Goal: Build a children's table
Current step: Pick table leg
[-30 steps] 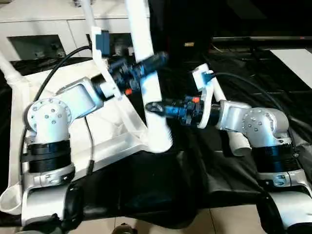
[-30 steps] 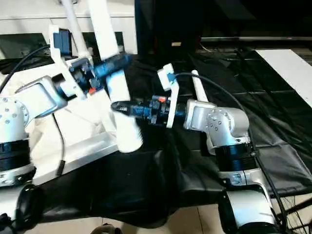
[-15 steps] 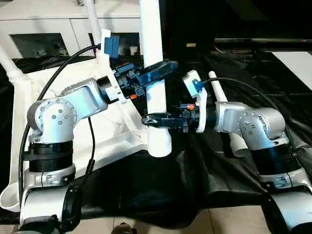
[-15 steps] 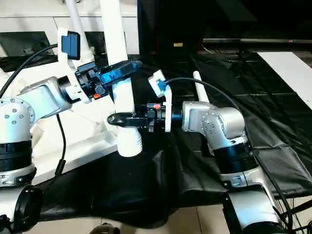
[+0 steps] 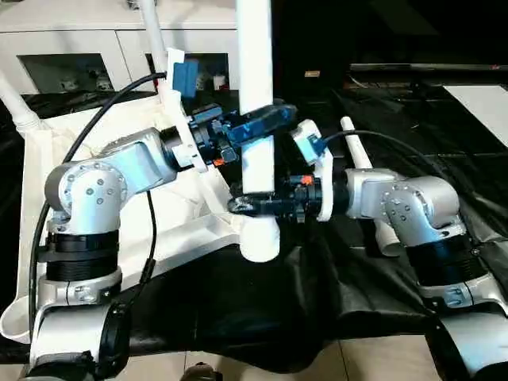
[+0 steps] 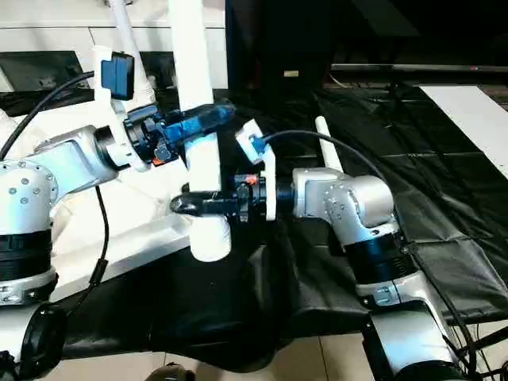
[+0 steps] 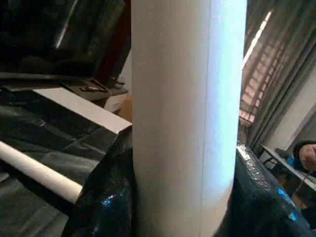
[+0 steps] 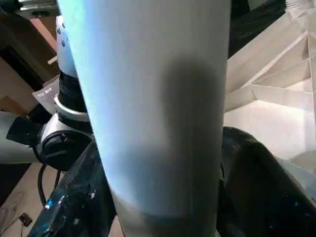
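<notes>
One white leg of the children's table stands nearly upright in mid-scene, its thick lower end at the near corner of the upside-down white tabletop. My left gripper is shut on this leg at mid-height. My right gripper is shut on it lower down. In the wrist views, black fingers flank the leg. Two more legs rise from the tabletop's far corners. Another leg lies on the black cloth behind my right arm.
A black cloth covers the work surface, with tiled floor along the near edge. A white cabinet with glass doors stands at the back left. A pale panel lies at the far right.
The held leg has swung from tilted to nearly upright. My right gripper has closed in from beside it and now clasps it lower down.
</notes>
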Robot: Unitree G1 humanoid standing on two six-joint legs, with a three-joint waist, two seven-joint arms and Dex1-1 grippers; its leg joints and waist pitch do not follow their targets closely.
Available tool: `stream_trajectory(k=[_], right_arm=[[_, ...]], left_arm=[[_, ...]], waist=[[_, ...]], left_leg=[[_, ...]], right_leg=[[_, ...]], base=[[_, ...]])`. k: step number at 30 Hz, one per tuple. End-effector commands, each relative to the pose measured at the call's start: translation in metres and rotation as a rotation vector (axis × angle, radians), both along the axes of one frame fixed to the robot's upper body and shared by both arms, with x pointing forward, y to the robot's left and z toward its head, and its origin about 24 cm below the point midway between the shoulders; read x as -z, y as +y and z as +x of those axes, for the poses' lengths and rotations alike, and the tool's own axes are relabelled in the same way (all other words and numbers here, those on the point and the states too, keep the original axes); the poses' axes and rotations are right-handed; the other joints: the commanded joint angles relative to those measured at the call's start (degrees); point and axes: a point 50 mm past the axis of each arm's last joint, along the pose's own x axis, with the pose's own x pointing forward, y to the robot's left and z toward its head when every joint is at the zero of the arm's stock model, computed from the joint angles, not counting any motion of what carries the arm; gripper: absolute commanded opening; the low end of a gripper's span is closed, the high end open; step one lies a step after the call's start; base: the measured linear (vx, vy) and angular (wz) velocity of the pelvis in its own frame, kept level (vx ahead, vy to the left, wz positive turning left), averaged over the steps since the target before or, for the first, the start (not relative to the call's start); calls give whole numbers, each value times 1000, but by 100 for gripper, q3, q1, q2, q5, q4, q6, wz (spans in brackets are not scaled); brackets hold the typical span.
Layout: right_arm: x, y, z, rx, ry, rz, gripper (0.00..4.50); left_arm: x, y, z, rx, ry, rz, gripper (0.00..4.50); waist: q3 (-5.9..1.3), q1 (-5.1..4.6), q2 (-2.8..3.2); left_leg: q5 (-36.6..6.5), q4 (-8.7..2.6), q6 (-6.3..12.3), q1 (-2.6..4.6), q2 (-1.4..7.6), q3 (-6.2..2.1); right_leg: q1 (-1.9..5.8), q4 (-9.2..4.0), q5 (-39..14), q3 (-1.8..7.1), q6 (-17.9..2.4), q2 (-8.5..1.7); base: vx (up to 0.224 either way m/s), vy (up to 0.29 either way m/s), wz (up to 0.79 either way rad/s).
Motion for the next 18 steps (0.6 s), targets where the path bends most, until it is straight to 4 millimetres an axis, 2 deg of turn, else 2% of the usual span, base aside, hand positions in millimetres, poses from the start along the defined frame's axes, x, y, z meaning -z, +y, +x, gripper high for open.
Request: stream_trajectory(k=[1, 2, 4, 5, 10, 18], right_arm=[[1, 0, 1, 13, 1, -23, 284], [1, 0, 2, 15, 1, -23, 267], [2, -1, 2, 16, 1, -24, 264], [2, -1, 2, 17, 0, -25, 238], [3, -1, 3, 20, -3, -30, 203], [5, -1, 3, 42, -15, -26, 196]], left_arm=[[-5, -4, -6, 43, -37, -12, 184], [-5, -4, -6, 43, -38, -10, 184], [-5, -4, -6, 44, -40, -5, 184], [-5, -4, -6, 45, -42, -3, 184], [-7, -4, -6, 51, -46, -4, 184], [-9, -6, -4, 29, -74, -45, 184]], waist=[[-501, -7, -55], [-499, -7, -55], [-496, -5, -53], [-494, -6, -45], [-485, -6, -40], [-479, -6, -55]], left_leg=[[-566, -324, -125, 80, 82, -12], [-571, -324, -127, 80, 82, -13], [-604, -325, -133, 78, 80, -14], [-631, -325, -141, 79, 80, -15], [-740, -329, -182, 87, 81, -19], [-804, -334, -212, 83, 82, -23]], right_leg=[[351, -333, -980, 251, -782, -387], [351, -335, -991, 252, -779, -388], [350, -339, -1061, 251, -760, -387], [347, -343, -1108, 252, -742, -387], [336, -360, -1285, 253, -703, -389], [337, -378, -1454, 257, -627, -392]], base=[[0, 0, 0], [0, 0, 0], [0, 0, 0], [0, 0, 0], [0, 0, 0], [0, 0, 0]])
